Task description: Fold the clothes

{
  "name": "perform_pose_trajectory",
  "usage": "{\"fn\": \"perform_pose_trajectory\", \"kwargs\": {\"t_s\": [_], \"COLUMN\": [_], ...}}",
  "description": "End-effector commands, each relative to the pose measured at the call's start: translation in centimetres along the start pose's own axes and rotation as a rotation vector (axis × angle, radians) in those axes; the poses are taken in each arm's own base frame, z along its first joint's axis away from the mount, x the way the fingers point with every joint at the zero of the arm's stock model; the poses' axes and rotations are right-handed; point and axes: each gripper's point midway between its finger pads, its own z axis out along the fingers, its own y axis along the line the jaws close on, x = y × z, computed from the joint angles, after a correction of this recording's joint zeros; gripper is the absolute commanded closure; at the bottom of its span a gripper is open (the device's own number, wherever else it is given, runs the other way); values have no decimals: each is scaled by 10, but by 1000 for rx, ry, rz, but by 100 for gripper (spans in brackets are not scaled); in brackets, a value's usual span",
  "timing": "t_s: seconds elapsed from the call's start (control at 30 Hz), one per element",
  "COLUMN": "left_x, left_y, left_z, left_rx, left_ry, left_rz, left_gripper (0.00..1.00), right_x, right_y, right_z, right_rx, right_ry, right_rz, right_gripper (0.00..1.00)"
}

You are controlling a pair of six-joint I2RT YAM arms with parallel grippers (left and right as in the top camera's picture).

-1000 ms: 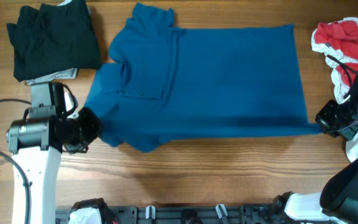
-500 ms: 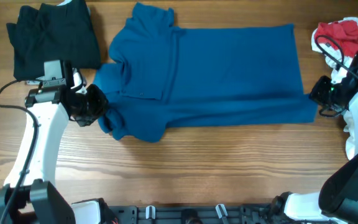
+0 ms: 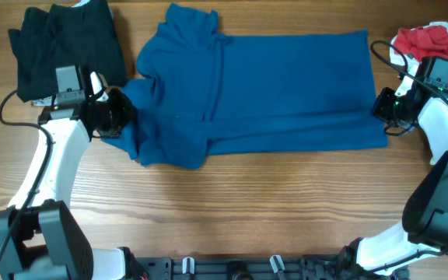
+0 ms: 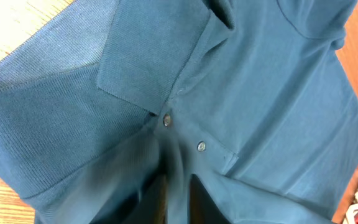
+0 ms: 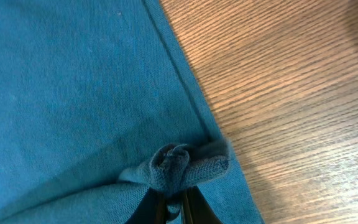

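Overhead: the blue shirt (image 3: 286,85) lies spread across the table (image 3: 286,210), with a black garment (image 3: 68,50) beyond its collar end and a red-and-white garment (image 3: 430,47) beyond its hem end. The left gripper (image 3: 117,119) is letting go of the collar end and the right gripper (image 3: 384,109) grips the hem corner, probably to carry the near edge over.

Left wrist: the jaws are narrow, releasing cloth below the buttons (image 4: 166,120).

Right wrist: the jaws are clamped on the bunched hem (image 5: 179,163).

View filled by blue shirt (image 4: 260,93), collar (image 4: 148,62) and two buttons (image 4: 166,121) showing; gripper (image 4: 178,186) releases fabric fold at bottom edge
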Motion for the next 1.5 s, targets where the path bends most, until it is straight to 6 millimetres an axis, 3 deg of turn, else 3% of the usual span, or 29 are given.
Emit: {"fn": "perform_pose_trajectory", "kwargs": {"t_s": [0.0, 0.1, 0.23, 0.33, 0.37, 0.4, 0.53, 0.6, 0.7, 0.8, 0.93, 1.1, 1.23, 1.37, 1.47], "left_x": [4, 5, 17, 34, 39, 44, 69, 83, 102, 117, 129, 143, 156, 160, 158], "left_y": [0, -10, -16, -26, -28, -30, -37, -41, -51, -57, -59, -51, -37, -41, -44], "left_z": [9, 12, 14, 18, 19, 20, 23, 25, 27, 33, 39, 56, 78, 84, 86], "left_rx": [-4, 15, 17, 26, 24, 23, 7, 4, 13, -22, -107, -208, -262, -253, -244], "left_ry": [24, 17, 50, 96, 107, 118, 181, 213, 251, 241, 194, 208, 262, 259, 247], "left_rz": [1, 30, 55, 88, 97, 106, 144, 199, 310, 464, 697, 969, 1008, 1022, 1023], "left_gripper": [80, 72, 74, 74, 74, 74, 72, 70, 60, 41, 36, 42, 43, 43, 51], "right_x": [3, 3, 0, -13, -18, -22, -15, -9, 6, 17, 25, 29, 30, 30, 30], "right_y": [4, 5, 6, 12, 16, 18, 16, 15, 13, 5, 2, 2, 1, 1, 1], "right_z": [8, 8, 8, 8, 8, 8, 9, 9, 9, 9, 8, 8, 8, 8, 8], "right_rx": [-19, -28, -29, -61, -84, -97, -88, -85, -77, -31, -15, -13, -12, -13, -12], "right_ry": [18, 18, 7, -48, -68, -80, -51, -28, 34, 76, 107, 123, 129, 129, 130], "right_rz": [-20, -23, -25, -33, -38, -39, -31, -28, -17, -3, 1, 4, 4, 4, 5], "right_gripper": [92, 83, 83, 83, 80, 69, 58, 58, 57, 59, 59, 59, 58, 58, 58]}}
